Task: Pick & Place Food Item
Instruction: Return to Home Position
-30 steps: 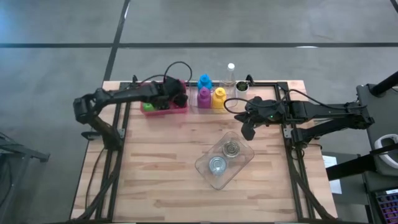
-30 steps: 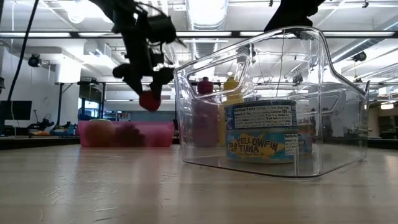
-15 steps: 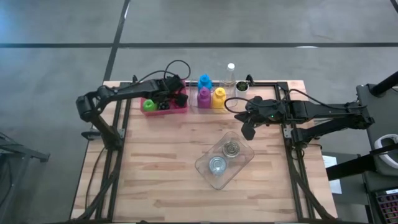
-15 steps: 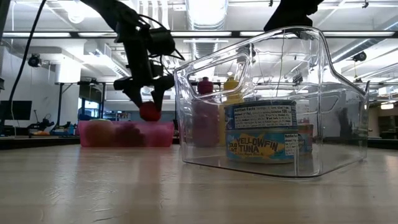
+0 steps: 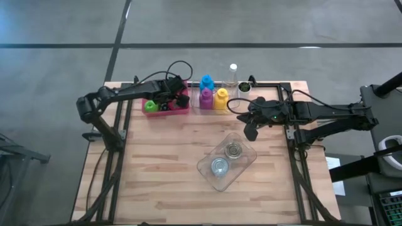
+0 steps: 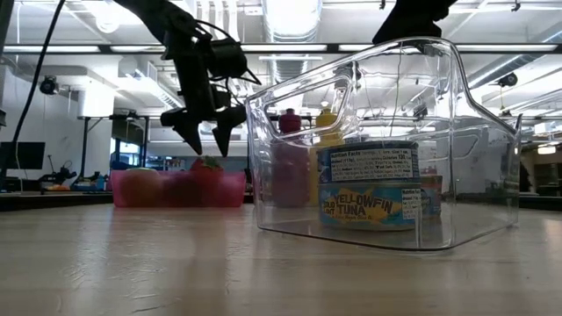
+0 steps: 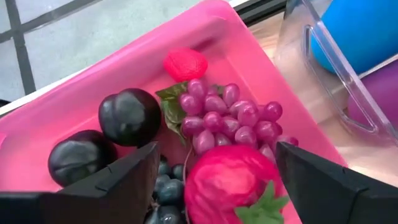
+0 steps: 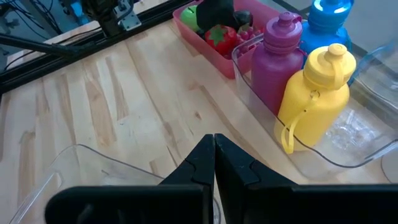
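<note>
Tomato [image 7: 229, 179] lies in the pink bin [image 7: 74, 93], just beneath the left claw [image 6: 207, 140], which is spread wide apart. Right claw [image 8: 214, 152], pressed together, hovers over the bench [image 5: 163, 163].

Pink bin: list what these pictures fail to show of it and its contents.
High view: the left gripper covers the pink bin's right end.
Low view: its translucent wall blurs the fruit.
Left wrist view: picture edges crop the bin; the tomato hides some grapes.
</note>
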You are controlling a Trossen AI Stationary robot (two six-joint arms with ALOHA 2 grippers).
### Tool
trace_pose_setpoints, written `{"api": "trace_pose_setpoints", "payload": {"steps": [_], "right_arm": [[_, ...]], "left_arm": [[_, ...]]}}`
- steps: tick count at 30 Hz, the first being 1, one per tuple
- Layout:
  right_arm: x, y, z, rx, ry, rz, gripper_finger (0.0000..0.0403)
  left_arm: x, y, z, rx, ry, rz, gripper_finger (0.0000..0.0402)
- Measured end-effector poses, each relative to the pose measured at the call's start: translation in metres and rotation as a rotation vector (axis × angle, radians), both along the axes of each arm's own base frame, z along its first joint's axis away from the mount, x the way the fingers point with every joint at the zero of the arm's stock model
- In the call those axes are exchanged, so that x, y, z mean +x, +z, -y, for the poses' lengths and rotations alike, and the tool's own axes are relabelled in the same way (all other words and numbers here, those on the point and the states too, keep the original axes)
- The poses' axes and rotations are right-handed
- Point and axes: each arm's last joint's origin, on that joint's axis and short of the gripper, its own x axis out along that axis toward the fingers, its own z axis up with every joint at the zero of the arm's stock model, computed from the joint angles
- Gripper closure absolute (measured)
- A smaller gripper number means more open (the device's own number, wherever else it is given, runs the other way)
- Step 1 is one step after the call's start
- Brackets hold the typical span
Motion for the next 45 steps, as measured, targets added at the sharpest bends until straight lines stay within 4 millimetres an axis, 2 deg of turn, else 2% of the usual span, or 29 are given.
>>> {"api": "trace_pose_setpoints", "payload": {"steps": [6, 15, 21, 27, 32, 36, 40, 45], "right_arm": [[-0.014, 0.011, 0.000, 0.004, -0.002, 0.061, 0.0394], [-0.039, 0.028, 0.000, 0.003, 0.001, 0.160, 0.0394], [-0.062, 0.040, 0.000, -0.034, 0.032, 0.236, 0.0394], [-0.088, 0.051, 0.000, -0.076, 0.050, 0.321, 0.0394], [-0.101, 0.050, 0.000, -0.095, 0.058, 0.350, 0.0394], [-0.107, 0.039, 0.001, -0.089, 0.055, 0.347, 0.0394], [-0.114, 0.026, 0.001, -0.086, 0.053, 0.352, 0.0394], [-0.123, 0.016, -0.002, -0.086, 0.132, 0.486, 0.0394]], "left_arm": [[-0.008, 0.023, 0.006, 0.008, -0.033, 0.073, 0.0082], [-0.039, 0.084, 0.030, 0.065, -0.104, 0.291, 0.0097], [-0.064, 0.123, 0.060, 0.155, -0.210, 0.405, 0.0135], [-0.083, 0.146, 0.089, 0.213, -0.331, 0.482, 0.0192], [-0.093, 0.155, 0.106, 0.232, -0.420, 0.512, 0.0246], [-0.100, 0.156, 0.118, 0.231, -0.466, 0.538, 0.0289], [-0.111, 0.144, 0.127, 0.224, -0.486, 0.583, 0.0328], [-0.128, 0.122, 0.137, 0.252, -0.509, 0.704, 0.0376]]}}
